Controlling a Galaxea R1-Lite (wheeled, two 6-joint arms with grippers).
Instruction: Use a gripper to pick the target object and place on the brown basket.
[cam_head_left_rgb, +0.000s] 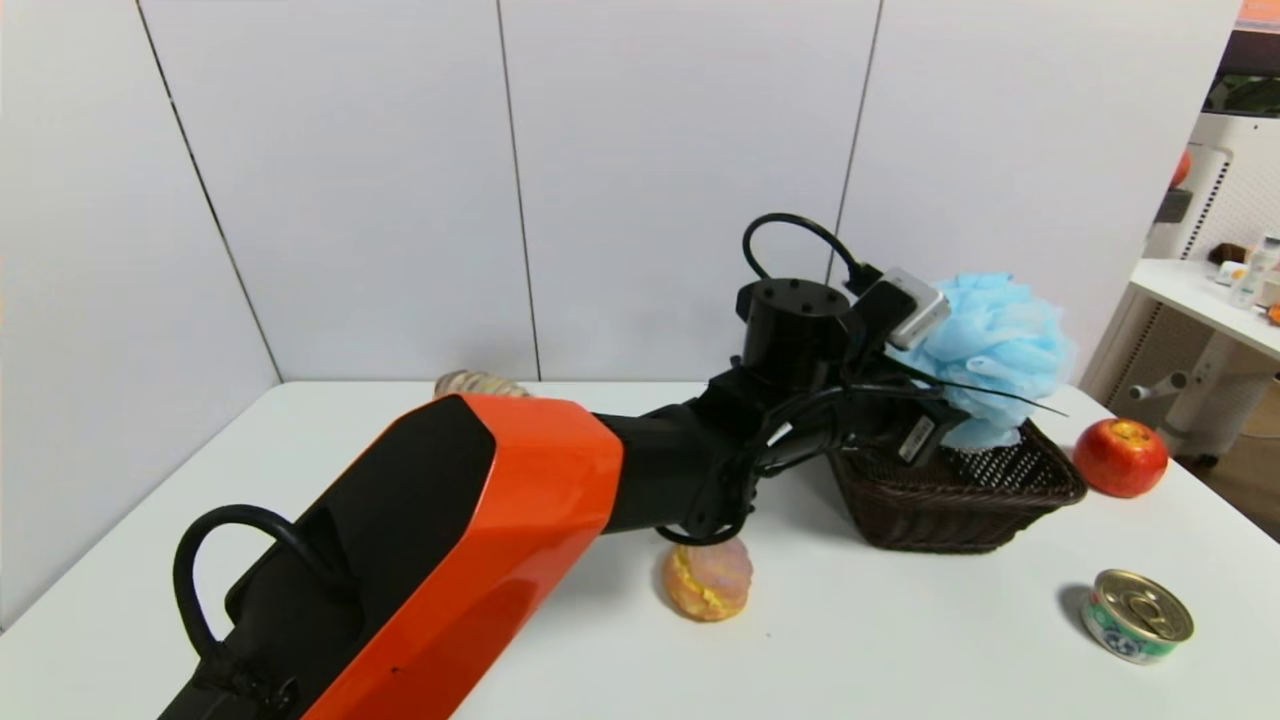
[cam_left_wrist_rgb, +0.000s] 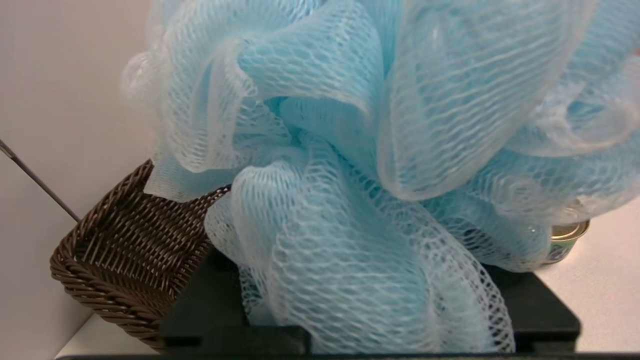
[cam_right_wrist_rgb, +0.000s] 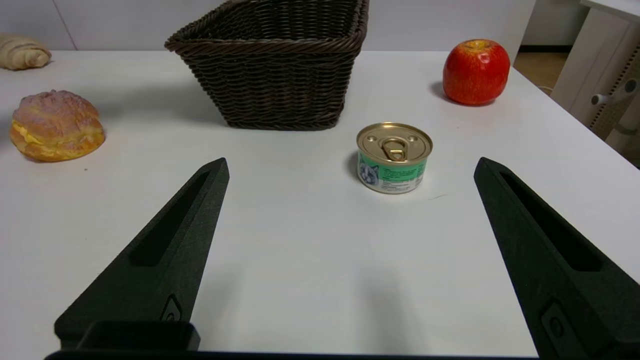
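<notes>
1. Pouf (cam_head_left_rgb: 1000, 345), pale blue and ruffled, hung in the air over the brown basket (cam_head_left_rgb: 960, 490), which sat toward the bench's (cam_head_left_rgb: 900, 620) far right corner.
2. Left hand (cam_head_left_rgb: 960, 420) reached across from the near left edge and was pinching the pouf; in the left wrist view the mesh (cam_left_wrist_rgb: 350, 175) bulged out between the black fingers (cam_left_wrist_rgb: 540, 310), with the basket (cam_left_wrist_rgb: 125, 250) low and to one side.
3. Handling call: it looked feather-light and very soft, all loose netting. A squeeze deep into the bunched centre should hold better than a nip on an outer frill, which would likely stretch or slip.
4. The open weave could snag on a fingertip or the wicker rim at release.
5. Right hand (cam_right_wrist_rgb: 350, 250) sat parked near the near right edge, fingers spread wide and holding nothing, facing a small tin (cam_right_wrist_rgb: 394, 157).
6. An apple (cam_head_left_rgb: 1120, 457) stood just right of the basket; a bun (cam_head_left_rgb: 707, 578) lay nearer the middle.
</notes>
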